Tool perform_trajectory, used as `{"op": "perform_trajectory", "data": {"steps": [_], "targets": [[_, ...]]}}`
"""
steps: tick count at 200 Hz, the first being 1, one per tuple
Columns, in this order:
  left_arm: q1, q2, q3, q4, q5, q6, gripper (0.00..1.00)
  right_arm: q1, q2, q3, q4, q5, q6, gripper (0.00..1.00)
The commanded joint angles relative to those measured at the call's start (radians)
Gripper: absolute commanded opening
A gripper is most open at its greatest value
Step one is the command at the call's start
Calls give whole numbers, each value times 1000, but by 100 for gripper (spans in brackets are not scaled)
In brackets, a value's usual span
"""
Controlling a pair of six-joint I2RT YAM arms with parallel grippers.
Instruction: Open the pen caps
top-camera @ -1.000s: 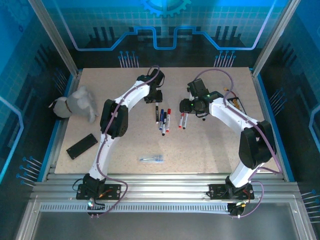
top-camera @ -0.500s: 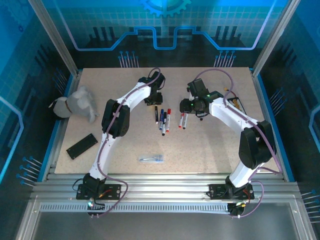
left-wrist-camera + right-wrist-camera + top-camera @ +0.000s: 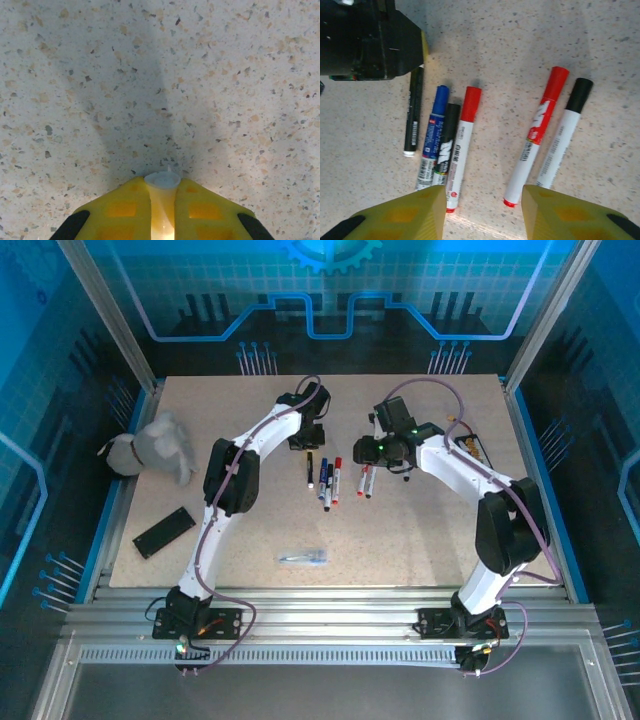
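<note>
Several pens lie mid-table. A thin black pen [image 3: 310, 469] [image 3: 413, 115] is leftmost. Beside it are a blue pen [image 3: 432, 135], a black pen [image 3: 447, 137] and a red-capped white pen [image 3: 463, 145], grouped in the top view [image 3: 327, 483]. To the right lie a red pen [image 3: 538, 134] and a black-capped white pen [image 3: 563, 137], a pair [image 3: 365, 480]. My left gripper [image 3: 304, 441] [image 3: 162, 200] is shut on the white end of the thin black pen, just above the table. My right gripper [image 3: 378, 452] [image 3: 482, 215] hangs open over the pens, holding nothing.
A grey cloth bundle [image 3: 155, 448] sits at the left edge, and a flat black slab [image 3: 164, 531] lies nearer the front left. A clear wrapper [image 3: 303, 557] lies at the front centre. Small items [image 3: 470, 448] rest by the right arm.
My right gripper has shifted slightly left and away over the pens. The left gripper has hardly moved and has just closed.
</note>
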Motion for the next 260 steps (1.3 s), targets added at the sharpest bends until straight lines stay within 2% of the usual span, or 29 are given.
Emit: {"op": "perform_trajectory", "data": {"steps": [1, 54, 132, 172, 244, 260], "targets": [[16, -1, -2, -16, 28, -3, 0, 19, 34, -20, 79, -103, 39, 43], [41, -162, -102, 37, 114, -1, 0, 50, 91, -35, 241, -264, 118, 42], [41, -330, -270, 129, 241, -50, 0, 97, 188, -18, 397, -379, 222, 46], [40, -366, -297, 151, 271, -66, 0, 103, 207, -31, 472, -416, 270, 48], [36, -409, -331, 187, 331, -99, 0, 121, 265, 17, 459, -415, 274, 47], [33, -413, -335, 196, 343, -105, 0, 121, 280, 37, 452, -419, 275, 43]]}}
